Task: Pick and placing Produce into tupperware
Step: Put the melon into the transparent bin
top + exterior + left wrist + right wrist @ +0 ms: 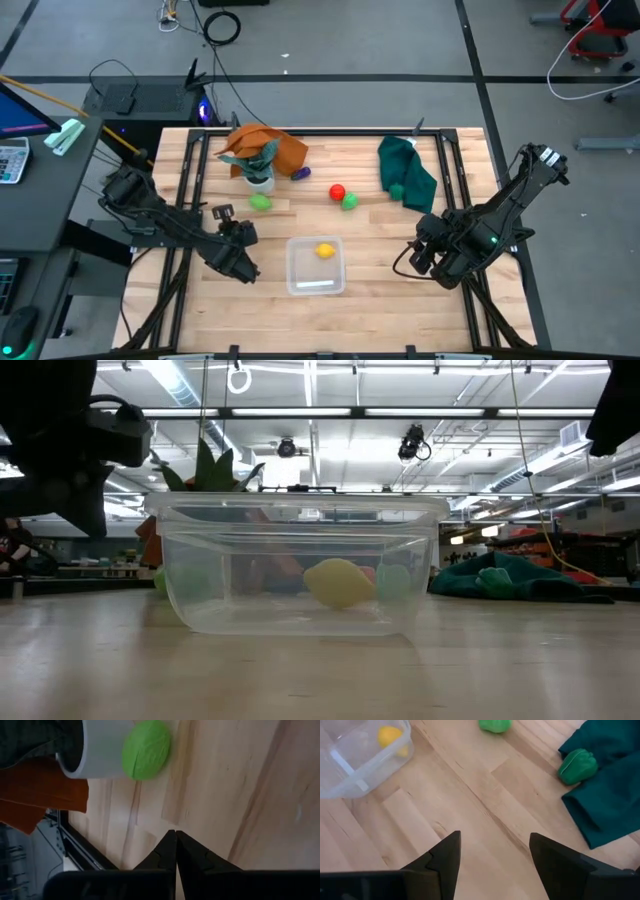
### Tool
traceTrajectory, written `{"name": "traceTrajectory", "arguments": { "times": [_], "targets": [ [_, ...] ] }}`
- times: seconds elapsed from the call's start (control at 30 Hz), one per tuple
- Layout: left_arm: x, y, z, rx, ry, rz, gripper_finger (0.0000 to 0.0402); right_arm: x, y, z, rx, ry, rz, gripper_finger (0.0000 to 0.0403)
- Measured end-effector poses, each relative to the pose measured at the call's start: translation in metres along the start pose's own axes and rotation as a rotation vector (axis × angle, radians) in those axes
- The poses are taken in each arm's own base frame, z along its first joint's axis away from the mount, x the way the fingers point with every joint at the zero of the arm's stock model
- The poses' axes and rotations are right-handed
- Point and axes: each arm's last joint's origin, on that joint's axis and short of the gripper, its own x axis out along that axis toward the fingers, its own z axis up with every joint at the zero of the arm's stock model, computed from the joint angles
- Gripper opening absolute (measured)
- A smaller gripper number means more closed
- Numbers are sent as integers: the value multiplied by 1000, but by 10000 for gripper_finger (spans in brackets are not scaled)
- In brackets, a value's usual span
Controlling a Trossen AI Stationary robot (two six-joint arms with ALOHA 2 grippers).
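We find one lemon (325, 250) in the tupperware (300, 278); left end effector (245, 270) closed empty, right end effector (425, 258) half open; next, fetch the green vegetable (261, 202)

Two black jointed arms, looped black cables (green light on the right arm (492, 240)), wedge-shaped fingers.

Bright, even overhead light is washing the bench (380, 290).

We are seeing long ceiling strip lights (300, 412) glaring in the low view, leaving the arm shapes as dark silhouettes. The tupperware (300, 565) is blurring what sits behind its walls. Shadows are lying soft and short. The near fingers (170, 860) are looking out of focus in the wrist views.
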Motion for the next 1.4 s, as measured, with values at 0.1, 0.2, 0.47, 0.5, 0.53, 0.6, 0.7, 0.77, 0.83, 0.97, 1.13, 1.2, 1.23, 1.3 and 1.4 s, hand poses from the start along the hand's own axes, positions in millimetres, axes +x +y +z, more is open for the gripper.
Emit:
{"name": "traceTrajectory", "arguments": {
  "times": [0.1,0.2,0.47,0.5,0.53,0.6,0.7,0.77,0.83,0.97,1.13,1.2,1.23,1.3,1.4],
  "targets": [
    [0,0,0,66,2,-2,15,0,0,0,14,0,0,199],
    [0,-1,1,115,1,-14,19,0,0,0,28,-5,0,199],
    [1,-4,8,14,-88,-15,14,0,0,0,46,-14,0,199],
    [2,-4,10,0,-99,-13,14,0,0,0,49,-17,0,199],
    [3,-3,11,-12,-105,-8,15,0,0,1,52,-18,0,199],
    [6,-1,14,-30,-105,1,23,0,0,1,53,-19,0,199],
    [10,4,18,-86,-112,28,39,0,0,1,54,-22,1,199],
    [12,7,21,-150,-115,25,51,0,0,1,54,-27,1,199],
    [12,9,25,-235,-131,3,63,0,0,1,54,-29,1,199],
    [4,11,32,-302,-200,-91,85,0,0,1,51,-30,1,199],
    [-1,10,32,-44,-234,-100,101,0,0,1,43,-33,1,199],
    [3,11,32,5,-225,-88,102,0,0,1,39,-34,1,199],
    [5,12,31,18,-217,-80,102,0,0,1,39,-35,0,199],
    [11,14,30,16,-197,-69,99,0,0,1,39,-35,1,199],
    [17,15,29,22,-180,-59,95,0,0,1,39,-35,0,199]
  ]
}}
